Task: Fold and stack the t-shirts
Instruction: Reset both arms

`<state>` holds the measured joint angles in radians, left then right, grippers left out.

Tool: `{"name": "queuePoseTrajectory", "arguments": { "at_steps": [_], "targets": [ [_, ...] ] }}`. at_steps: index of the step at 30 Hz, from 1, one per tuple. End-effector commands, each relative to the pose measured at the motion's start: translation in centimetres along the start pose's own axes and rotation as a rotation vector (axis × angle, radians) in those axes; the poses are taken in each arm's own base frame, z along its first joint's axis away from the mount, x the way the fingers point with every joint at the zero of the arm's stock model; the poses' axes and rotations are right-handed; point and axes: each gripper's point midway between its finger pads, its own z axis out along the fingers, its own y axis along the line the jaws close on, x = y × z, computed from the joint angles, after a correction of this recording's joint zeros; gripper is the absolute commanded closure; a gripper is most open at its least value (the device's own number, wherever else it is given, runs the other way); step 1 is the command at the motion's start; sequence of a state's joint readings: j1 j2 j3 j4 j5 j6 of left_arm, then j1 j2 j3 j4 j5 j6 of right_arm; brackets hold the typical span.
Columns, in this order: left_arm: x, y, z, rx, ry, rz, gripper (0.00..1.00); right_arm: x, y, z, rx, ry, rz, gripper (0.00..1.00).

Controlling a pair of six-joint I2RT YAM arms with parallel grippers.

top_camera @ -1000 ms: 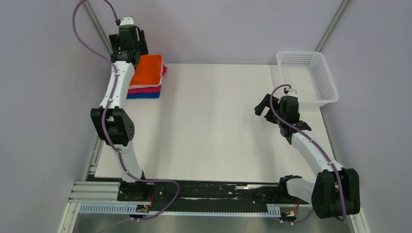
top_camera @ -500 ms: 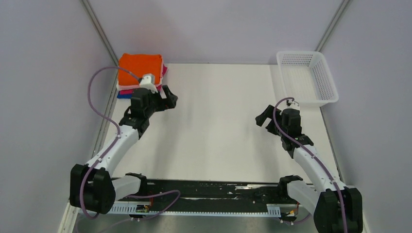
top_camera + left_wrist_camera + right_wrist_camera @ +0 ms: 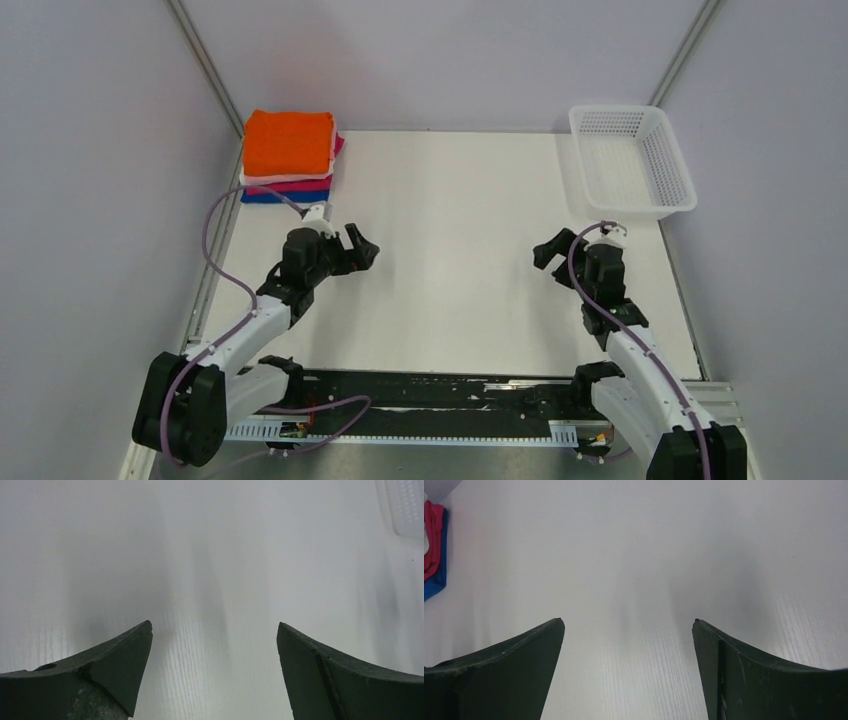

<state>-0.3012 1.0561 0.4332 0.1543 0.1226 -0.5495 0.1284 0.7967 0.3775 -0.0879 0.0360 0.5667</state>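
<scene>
A folded bright orange t-shirt (image 3: 289, 142) lies on top of a stack at the table's far left corner, with white, magenta (image 3: 300, 185) and blue (image 3: 285, 197) tees under it. The stack's magenta and blue edges show at the left of the right wrist view (image 3: 433, 555). My left gripper (image 3: 362, 250) is open and empty over the bare table, well in front of the stack; in its wrist view (image 3: 214, 630) only table shows between the jaws. My right gripper (image 3: 546, 252) is open and empty at the right side (image 3: 628, 624).
A white plastic mesh basket (image 3: 632, 160) stands at the far right corner, and its corner shows in the left wrist view (image 3: 406, 505). The white table (image 3: 450, 230) lies between the two grippers. Grey walls close in on the left, back and right.
My left arm has drawn back from the stack towards the near side, leaving the orange tee on top. My right arm has pulled back a little towards its base.
</scene>
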Motion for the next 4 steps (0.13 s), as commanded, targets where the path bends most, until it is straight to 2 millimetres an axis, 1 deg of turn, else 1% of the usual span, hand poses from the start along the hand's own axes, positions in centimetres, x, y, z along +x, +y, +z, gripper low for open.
{"name": "queuePoseTrajectory", "arguments": {
  "at_steps": [1,4],
  "targets": [
    [-3.31,-1.26,-0.33,0.031,-0.124,-0.007,0.0,-1.69,0.23,0.08,-0.004,-0.088,0.013,0.0],
    [-3.41,-1.19,-0.44,0.025,-0.129,-0.012,0.0,-1.87,0.2,0.04,-0.003,-0.096,0.013,0.0]
  ]
}}
